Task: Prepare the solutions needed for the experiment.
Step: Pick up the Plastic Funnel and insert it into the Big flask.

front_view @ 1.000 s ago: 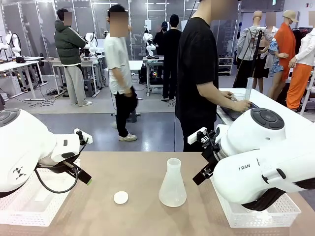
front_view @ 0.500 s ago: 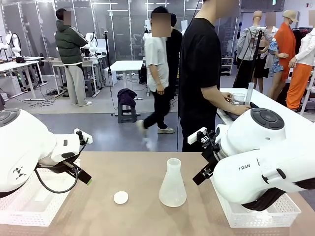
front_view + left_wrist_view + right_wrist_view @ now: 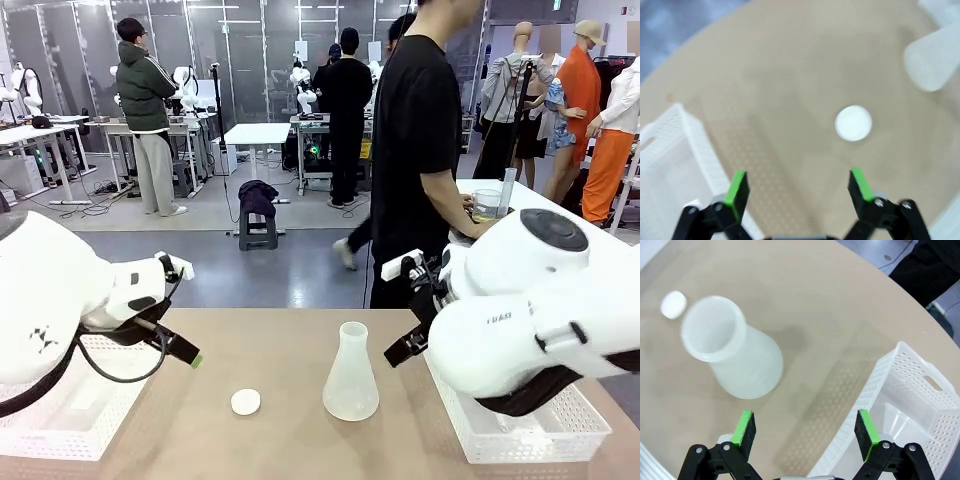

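The left gripper (image 3: 798,184) and right gripper (image 3: 805,424), both wide open and empty, flanked the translucent whitish plastic conical flask (image 3: 351,375), seemingly awaiting the pale yellow-green solution (image 3: 487,213) in the clear beaker (image 3: 486,197) by a person (image 3: 415,150) beyond

Flask (image 3: 351,375) & cap (image 3: 245,402) block ctr table (image 3: 280,340).

One flask (image 3: 351,375), one round cap (image 3: 245,402) and one beaker (image 3: 486,205) of yellowish liquid are counted. Two white baskets (image 3: 65,425) (image 3: 520,440) are seen.
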Motion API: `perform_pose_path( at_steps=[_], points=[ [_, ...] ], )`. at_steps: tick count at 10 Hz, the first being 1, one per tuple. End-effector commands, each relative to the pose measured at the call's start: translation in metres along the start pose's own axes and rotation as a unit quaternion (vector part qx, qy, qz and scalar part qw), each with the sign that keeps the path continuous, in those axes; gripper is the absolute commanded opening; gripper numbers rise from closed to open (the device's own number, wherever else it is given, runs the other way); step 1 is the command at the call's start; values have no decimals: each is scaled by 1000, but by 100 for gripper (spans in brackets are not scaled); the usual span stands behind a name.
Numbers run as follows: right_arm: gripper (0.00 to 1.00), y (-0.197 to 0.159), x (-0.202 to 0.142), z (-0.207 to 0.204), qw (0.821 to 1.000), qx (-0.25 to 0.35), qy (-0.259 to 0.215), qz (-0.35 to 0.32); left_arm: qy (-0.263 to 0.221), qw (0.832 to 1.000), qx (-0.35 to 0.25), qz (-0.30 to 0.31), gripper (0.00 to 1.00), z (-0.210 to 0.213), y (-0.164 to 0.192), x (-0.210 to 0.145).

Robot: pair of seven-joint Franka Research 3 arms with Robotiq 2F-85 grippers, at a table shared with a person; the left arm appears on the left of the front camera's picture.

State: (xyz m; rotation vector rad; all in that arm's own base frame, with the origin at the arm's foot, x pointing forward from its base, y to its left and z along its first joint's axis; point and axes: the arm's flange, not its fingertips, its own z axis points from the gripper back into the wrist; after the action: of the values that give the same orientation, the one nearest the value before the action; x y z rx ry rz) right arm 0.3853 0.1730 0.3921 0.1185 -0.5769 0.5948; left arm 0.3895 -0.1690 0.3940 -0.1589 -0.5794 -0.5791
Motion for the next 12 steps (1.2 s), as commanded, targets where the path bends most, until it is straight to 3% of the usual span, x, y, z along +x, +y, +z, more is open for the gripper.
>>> perform_pose_path(
  at_steps=[1, 5, 7, 9, 10, 12],
  points=[
    [100, -8, -7, 34, 997, 61, -20, -30, -22, 998, -62, 23, 100, 33, 12, -3],
    [100, -12, -4, 79, 977, 179, -67, -92, -77, 982, -140, 104, 100, 76, 17, 5],
    [100, -19, -3, 111, 945, 287, -92, -124, -98, 969, -160, 160, 100, 107, 19, 15],
    [100, -29, -4, 136, 923, 331, -98, -172, -123, 949, -204, 205, 100, 140, 25, 16],
    [100, -33, -5, 143, 919, 340, -97, -177, -128, 923, -268, 243, 100, 156, 32, 16],
    [100, -40, -7, 156, 904, 360, -98, -209, -127, 868, -319, 358, 100, 174, 40, 20]
  ],
)
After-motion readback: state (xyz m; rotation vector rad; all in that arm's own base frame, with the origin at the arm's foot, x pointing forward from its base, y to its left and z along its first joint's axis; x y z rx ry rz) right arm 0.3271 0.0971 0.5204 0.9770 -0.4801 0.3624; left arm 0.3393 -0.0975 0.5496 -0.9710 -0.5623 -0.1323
